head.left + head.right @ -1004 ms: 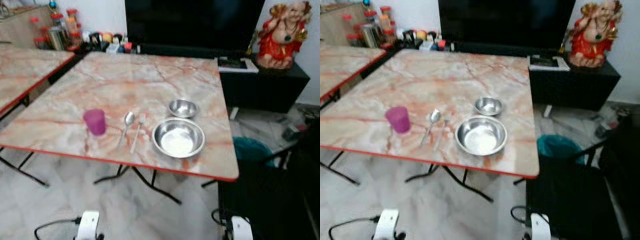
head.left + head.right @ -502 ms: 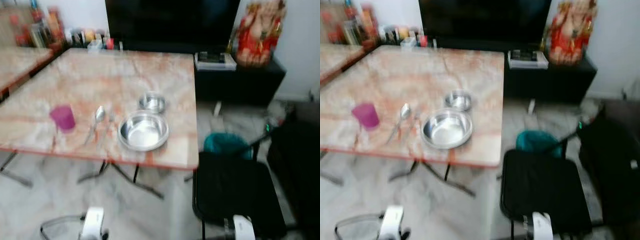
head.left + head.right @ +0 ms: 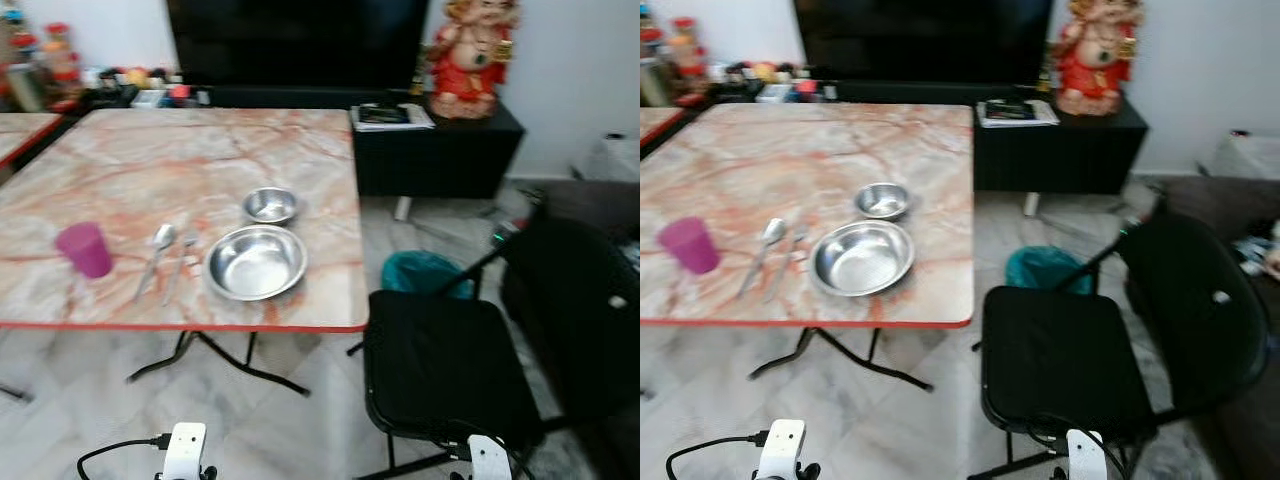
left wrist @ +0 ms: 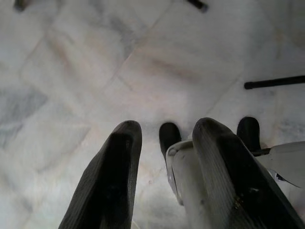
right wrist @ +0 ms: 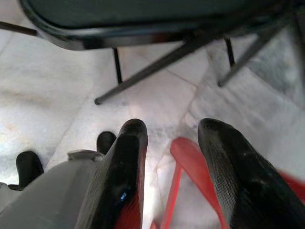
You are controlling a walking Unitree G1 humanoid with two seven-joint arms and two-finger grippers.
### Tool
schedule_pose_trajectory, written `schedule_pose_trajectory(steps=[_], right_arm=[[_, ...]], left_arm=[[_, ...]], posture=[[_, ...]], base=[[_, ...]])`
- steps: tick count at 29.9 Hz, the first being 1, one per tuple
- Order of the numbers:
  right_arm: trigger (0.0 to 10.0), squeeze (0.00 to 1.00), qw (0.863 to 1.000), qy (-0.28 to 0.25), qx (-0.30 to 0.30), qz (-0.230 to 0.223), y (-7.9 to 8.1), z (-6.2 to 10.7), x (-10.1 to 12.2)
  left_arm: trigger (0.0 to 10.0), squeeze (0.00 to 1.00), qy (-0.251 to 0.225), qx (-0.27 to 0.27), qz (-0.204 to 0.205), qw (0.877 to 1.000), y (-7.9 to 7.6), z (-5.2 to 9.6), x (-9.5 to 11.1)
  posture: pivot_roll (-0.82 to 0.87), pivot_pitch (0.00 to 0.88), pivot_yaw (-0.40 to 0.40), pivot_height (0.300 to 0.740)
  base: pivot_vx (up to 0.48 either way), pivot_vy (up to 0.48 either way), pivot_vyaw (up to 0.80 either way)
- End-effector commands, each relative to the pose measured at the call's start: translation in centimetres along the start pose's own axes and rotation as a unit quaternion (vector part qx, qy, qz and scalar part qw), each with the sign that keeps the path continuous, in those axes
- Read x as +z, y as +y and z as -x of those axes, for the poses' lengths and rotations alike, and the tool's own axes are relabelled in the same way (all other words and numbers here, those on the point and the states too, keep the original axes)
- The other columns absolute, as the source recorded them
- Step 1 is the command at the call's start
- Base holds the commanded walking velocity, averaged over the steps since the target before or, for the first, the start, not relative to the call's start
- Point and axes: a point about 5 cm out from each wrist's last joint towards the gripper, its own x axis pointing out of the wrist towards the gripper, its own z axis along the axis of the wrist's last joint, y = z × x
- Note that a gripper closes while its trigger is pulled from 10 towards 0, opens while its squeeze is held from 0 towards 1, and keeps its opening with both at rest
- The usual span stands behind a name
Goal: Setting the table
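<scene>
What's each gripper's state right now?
Left gripper: open, empty, hanging over the floor.
Right gripper: open, empty, hanging low by the black chair.

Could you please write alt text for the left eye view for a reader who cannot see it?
A marble-patterned table holds a pink cup, a spoon, a fork, a large steel bowl and a small steel bowl. A black folding chair stands beside it.

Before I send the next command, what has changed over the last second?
The whole robot has turned to its right: the table sits further left in view, and the black chair now shows whole. The pink cup, spoon, big bowl and small bowl lie as before. Both grippers hang open over the floor, left gripper and right gripper.
</scene>
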Motion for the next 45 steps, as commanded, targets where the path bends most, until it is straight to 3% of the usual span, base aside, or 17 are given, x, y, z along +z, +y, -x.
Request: schedule_pose_trajectory(steps=[1,14,24,37,45], right_arm=[[10.0,0.00,1.000,-0.002,0.002,0.005,0.0,0.0,0.3],[10.0,0.00,1.000,-0.008,0.003,0.005,0.0,0.0,0.4],[10.0,0.00,1.000,-0.007,0.000,0.003,0.0,0.0,0.3],[10.0,0.00,1.000,-0.008,0.000,0.004,-0.1,0.0,0.4],[10.0,0.00,1.000,-0.008,0.001,0.008,-0.1,0.0,0.3]], left_arm=[[10.0,0.00,0.001,0.001,0.005,1.000,0.1,0.0,0.0],[10.0,0.00,-0.002,0.003,-0.003,1.000,0.1,0.0,0.1],[10.0,0.00,-0.072,0.048,-0.027,0.996,0.6,0.2,1.2],[10.0,0.00,-0.118,0.055,-0.086,0.988,0.4,0.3,2.2],[10.0,0.00,-0.124,0.053,-0.086,0.987,0.3,0.4,2.1]], posture=[[0.03,0.000,-0.037,0.740],[0.03,0.000,-0.039,0.740],[0.04,0.000,-0.028,0.740],[0.04,0.000,-0.027,0.740],[0.04,0.000,-0.027,0.740]], base=[[0.000,0.000,-0.72],[0.000,0.000,-0.08],[0.000,0.000,0.00],[0.000,0.000,0.00],[0.000,0.000,0.00]])
